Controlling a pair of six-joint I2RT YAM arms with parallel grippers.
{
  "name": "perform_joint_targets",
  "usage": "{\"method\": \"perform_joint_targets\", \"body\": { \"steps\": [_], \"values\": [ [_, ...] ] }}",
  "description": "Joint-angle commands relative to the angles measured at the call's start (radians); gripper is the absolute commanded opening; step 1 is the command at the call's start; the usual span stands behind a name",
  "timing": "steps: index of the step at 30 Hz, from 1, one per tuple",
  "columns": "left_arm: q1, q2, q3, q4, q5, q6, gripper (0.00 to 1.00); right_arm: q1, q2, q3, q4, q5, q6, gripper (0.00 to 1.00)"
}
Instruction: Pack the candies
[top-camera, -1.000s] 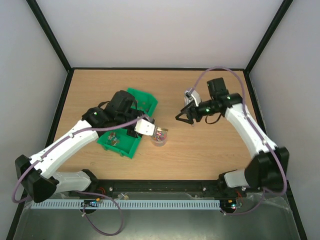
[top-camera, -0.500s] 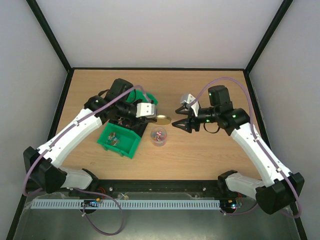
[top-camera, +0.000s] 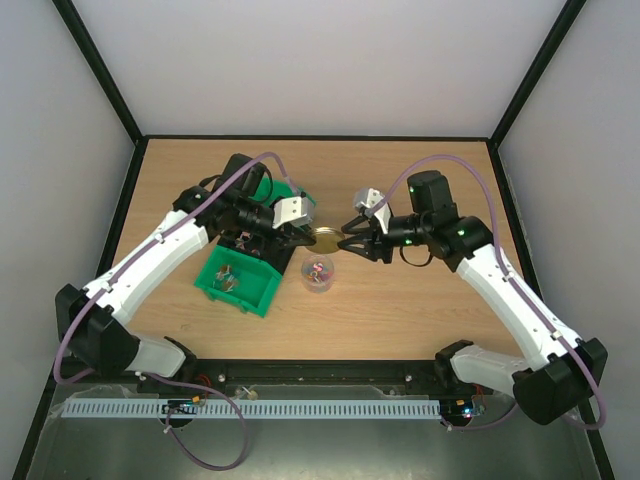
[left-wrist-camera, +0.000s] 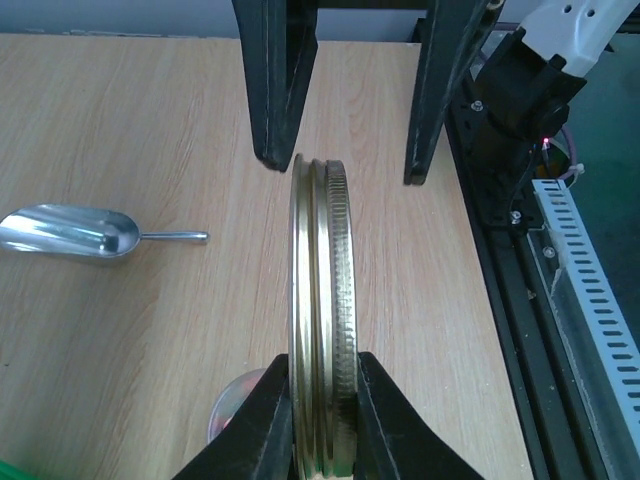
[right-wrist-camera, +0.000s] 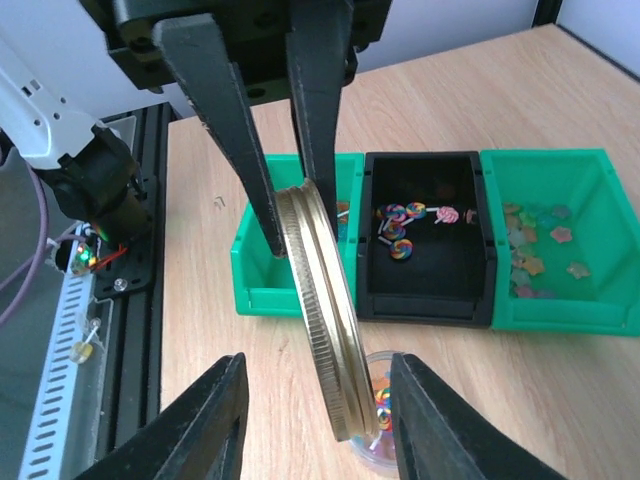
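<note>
From above, your left gripper (top-camera: 305, 232) held the gold lid (top-camera: 325, 238) on edge near the jar (top-camera: 308, 284), where some candies (top-camera: 318, 268) sat. Your left wrist showed its fingers clamped on that lid's rim. Your right wrist showed the right gripper (right-wrist-camera: 318, 362) spread astride the lid. More candies lay in the black bin (right-wrist-camera: 420, 160), their sticks at mixed angles.

jar (left-wrist-camera: 236, 408): mostly behind lid (left-wrist-camera: 322, 290) and left fingers (left-wrist-camera: 268, 432); cut by bottom edge in right wrist view.
lid: lower rim cut off, left wrist view.
bins (top-camera: 250, 296): part under left arm (top-camera: 160, 255).
candies (top-camera: 318, 268): colours too small to tell, top view.
</note>
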Motion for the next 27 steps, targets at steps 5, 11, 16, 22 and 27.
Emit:
{"method": "perform_joint_targets", "body": {
  "steps": [5,11,16,22,27],
  "values": [
    [0.01,0.014,0.037,-0.015,0.063,-0.013,0.08,0.03,0.035,0.016,0.002,0.006,0.004,0.28],
    [0.027,0.022,0.037,-0.011,0.067,-0.029,0.1,0.034,0.055,0.027,-0.001,-0.003,0.035,0.1],
    [0.06,0.018,0.021,0.027,0.017,-0.083,0.41,0.033,0.09,0.02,0.003,-0.014,0.153,0.02],
    [0.141,-0.071,-0.054,0.18,-0.092,-0.208,0.99,0.03,0.158,-0.004,0.029,-0.142,0.308,0.01],
    [0.148,-0.175,-0.159,0.33,-0.288,-0.299,0.99,0.03,0.254,-0.023,0.077,-0.214,0.418,0.01]
  ]
}}
